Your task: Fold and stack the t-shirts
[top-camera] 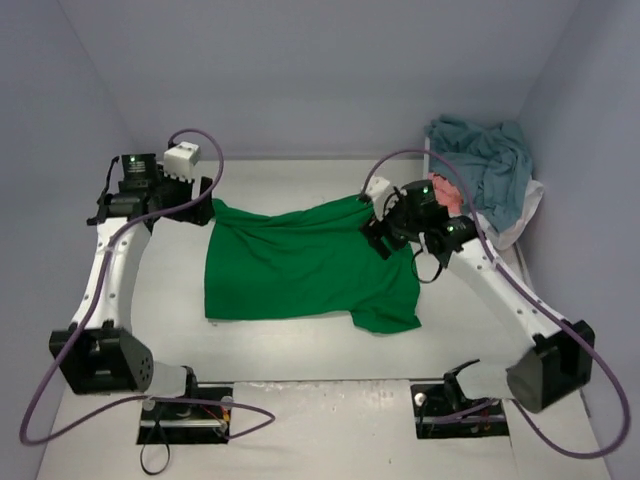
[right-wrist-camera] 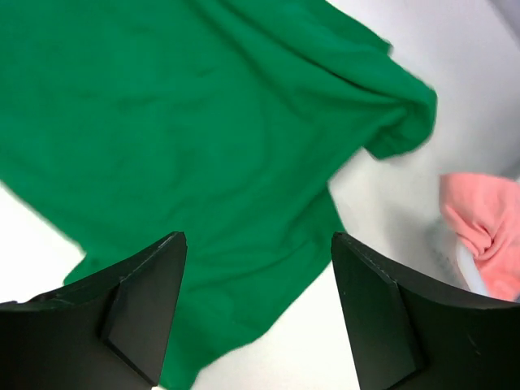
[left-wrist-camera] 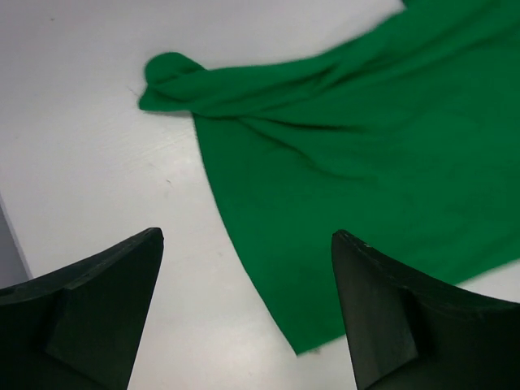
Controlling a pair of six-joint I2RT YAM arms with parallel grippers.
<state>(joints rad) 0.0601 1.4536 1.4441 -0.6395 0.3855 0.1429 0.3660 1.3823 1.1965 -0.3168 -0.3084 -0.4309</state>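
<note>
We find the green t-shirt (top-camera: 300, 265) spread but unfolded on the bench (top-camera: 300, 360). By its far corners, our left fingers (left-wrist-camera: 97, 309) and right fingers (right-wrist-camera: 130, 309) stand wide apart, empty. Beyond its far right corner the other t-shirts (top-camera: 480, 165) sit heaped, so we reckon all folding and stacking remains.

Green t-shirt (top-camera: 300, 265) lies spread on the table (top-camera: 320, 352).
</note>
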